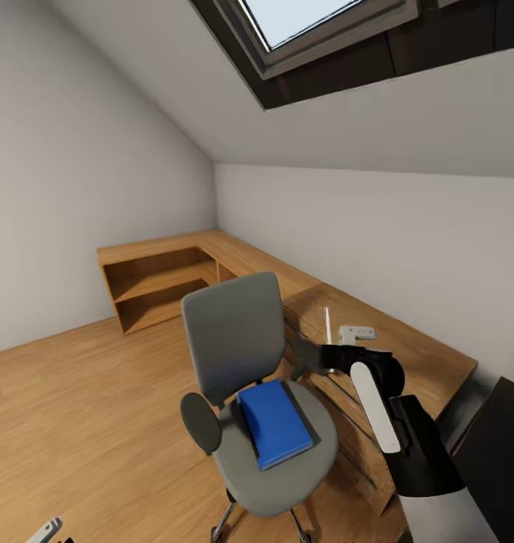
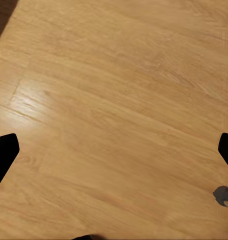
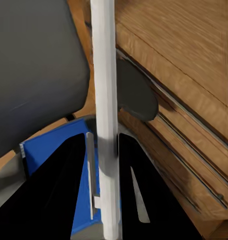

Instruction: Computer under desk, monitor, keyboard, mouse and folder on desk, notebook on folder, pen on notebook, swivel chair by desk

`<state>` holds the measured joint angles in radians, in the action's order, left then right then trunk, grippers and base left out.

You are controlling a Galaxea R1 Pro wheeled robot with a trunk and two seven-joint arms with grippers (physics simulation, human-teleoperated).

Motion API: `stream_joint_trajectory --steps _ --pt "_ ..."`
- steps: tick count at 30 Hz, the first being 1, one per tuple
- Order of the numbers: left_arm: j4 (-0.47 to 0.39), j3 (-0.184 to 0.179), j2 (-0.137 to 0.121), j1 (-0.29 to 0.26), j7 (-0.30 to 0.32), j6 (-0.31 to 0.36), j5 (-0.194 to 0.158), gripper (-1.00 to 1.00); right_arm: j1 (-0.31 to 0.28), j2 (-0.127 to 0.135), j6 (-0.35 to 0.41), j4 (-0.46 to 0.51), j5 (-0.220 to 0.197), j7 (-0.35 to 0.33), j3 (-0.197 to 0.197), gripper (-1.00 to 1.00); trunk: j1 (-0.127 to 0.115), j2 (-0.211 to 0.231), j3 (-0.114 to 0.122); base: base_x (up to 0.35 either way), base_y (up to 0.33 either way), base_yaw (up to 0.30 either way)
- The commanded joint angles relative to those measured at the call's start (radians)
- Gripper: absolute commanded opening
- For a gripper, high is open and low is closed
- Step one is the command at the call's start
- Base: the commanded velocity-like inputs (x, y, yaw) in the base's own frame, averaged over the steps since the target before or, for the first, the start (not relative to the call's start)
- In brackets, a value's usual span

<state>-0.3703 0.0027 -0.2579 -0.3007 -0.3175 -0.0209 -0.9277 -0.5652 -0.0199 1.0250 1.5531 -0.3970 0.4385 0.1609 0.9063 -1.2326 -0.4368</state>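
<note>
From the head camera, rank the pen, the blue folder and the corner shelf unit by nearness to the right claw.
1. The pen: clamped in the right claw, standing upright.
2. The folder: on the swivel chair seat, just below and left of the claw.
3. The shelf unit: far back-left, against the wall.

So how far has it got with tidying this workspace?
Early, by the look of it. The right gripper is shut on the white pen, held upright by the swivel chair. The blue folder lies on the chair seat, not yet on a desk, so stacking hasn't begun. The left gripper hangs open over bare wooden floor.
</note>
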Motion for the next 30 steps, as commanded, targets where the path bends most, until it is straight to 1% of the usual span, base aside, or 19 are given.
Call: stream_joint_trajectory --steps 1,6,12,21,25,26,27,30 --pt "0.000 -0.002 0.000 0.000 -0.003 -0.004 -0.008 1.00 0.000 0.000 0.002 0.001 -0.011 0.011 -0.005 -1.00 -0.004 0.007 0.003 0.000 0.000 -0.211" --pt "0.002 -0.004 0.000 0.000 -0.003 -0.006 -0.009 1.00 0.001 0.001 0.001 0.001 -0.010 0.011 -0.019 -1.00 -0.023 0.042 0.020 0.000 0.000 -0.251" --pt "0.011 -0.005 0.000 0.000 -0.003 -0.007 -0.010 1.00 0.001 0.001 0.002 0.000 -0.010 0.011 -0.049 -1.00 -0.046 0.084 0.039 0.000 0.000 -0.246" --pt "0.029 -0.006 0.000 0.000 -0.003 -0.005 -0.010 1.00 0.001 0.001 0.003 -0.001 -0.007 0.011 -0.059 -1.00 -0.081 0.147 0.067 0.000 0.000 -0.050" --pt "0.067 -0.007 0.000 0.000 -0.002 -0.006 -0.008 1.00 0.001 0.001 0.002 -0.002 -0.005 0.012 -0.066 -1.00 -0.096 0.175 0.080 0.000 0.000 -0.005" --pt "0.148 -0.017 0.008 0.000 -0.001 -0.023 -0.007 1.00 0.001 0.001 0.001 -0.010 -0.003 0.012 -0.133 -1.00 -0.100 0.182 0.083 0.000 0.000 -0.047" --pt "0.155 -0.020 0.009 0.000 0.000 -0.030 -0.007 1.00 0.001 0.001 0.001 -0.014 -0.003 0.012 -0.147 -1.00 -0.104 0.189 0.086 0.000 0.000 -0.110" --pt "0.177 -0.030 0.012 0.000 0.012 -0.062 -0.007 1.00 0.001 0.001 0.001 -0.019 -0.002 0.012 -0.173 -1.00 -0.115 0.210 0.096 0.000 0.000 -0.162"
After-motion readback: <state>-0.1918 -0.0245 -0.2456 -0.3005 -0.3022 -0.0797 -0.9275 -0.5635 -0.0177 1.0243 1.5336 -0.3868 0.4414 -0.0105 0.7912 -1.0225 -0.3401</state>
